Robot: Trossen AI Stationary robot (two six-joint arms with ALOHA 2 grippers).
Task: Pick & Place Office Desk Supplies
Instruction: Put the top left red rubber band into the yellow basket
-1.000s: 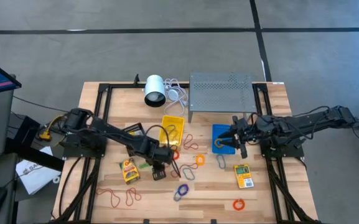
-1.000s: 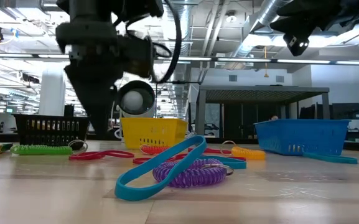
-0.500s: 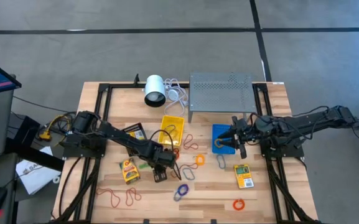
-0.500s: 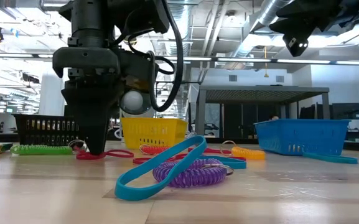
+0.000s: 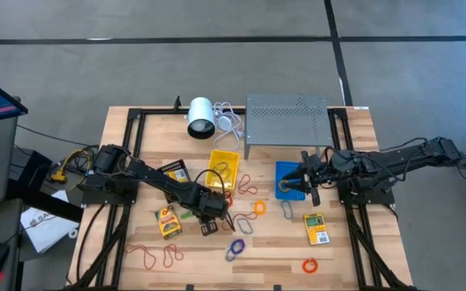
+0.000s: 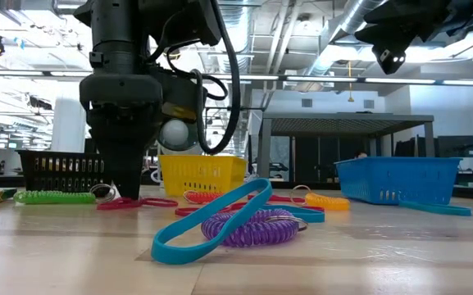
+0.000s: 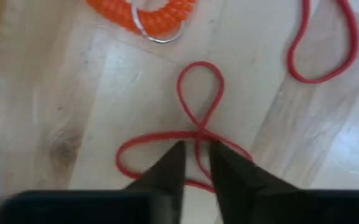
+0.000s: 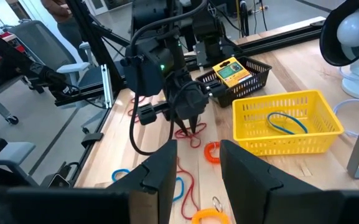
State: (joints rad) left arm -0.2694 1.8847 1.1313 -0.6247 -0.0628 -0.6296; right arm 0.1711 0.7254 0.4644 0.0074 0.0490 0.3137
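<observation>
A thin red rubber band [image 7: 199,93], twisted into a figure eight, lies flat on the wooden table [image 5: 346,259] near its middle. My left gripper [image 7: 198,163] points down on it, and its fingertips [image 6: 127,195] reach the tabletop, shut on the band. My right gripper [image 5: 301,183] hovers high over the blue bin [image 5: 287,171] at the right. Its fingers [image 8: 160,180] stand open with nothing between them. The yellow bin [image 5: 223,168] holds a blue loop. My left gripper pinches one strand of the red band [image 7: 200,148] between its two fingers, just below the point where the loop crosses itself. The fingers come from above, pointing down. The band lies slack on the table, its small loop [image 7: 201,87] stretching away from the fingers.
Around the left gripper lie an orange coil [image 7: 142,12], another red band [image 7: 328,43], a blue band [image 6: 211,217], a purple coil [image 6: 248,228] and a green coil [image 6: 52,197]. A black bin [image 5: 174,171], yellow packets [image 5: 167,221], a white cylinder [image 5: 201,117] and a grey stand [image 5: 287,121] are farther off.
My left gripper has come down onto the tabletop over the red band, then shut its fingers on it. The band still lies on the table. My right arm has kept still.
</observation>
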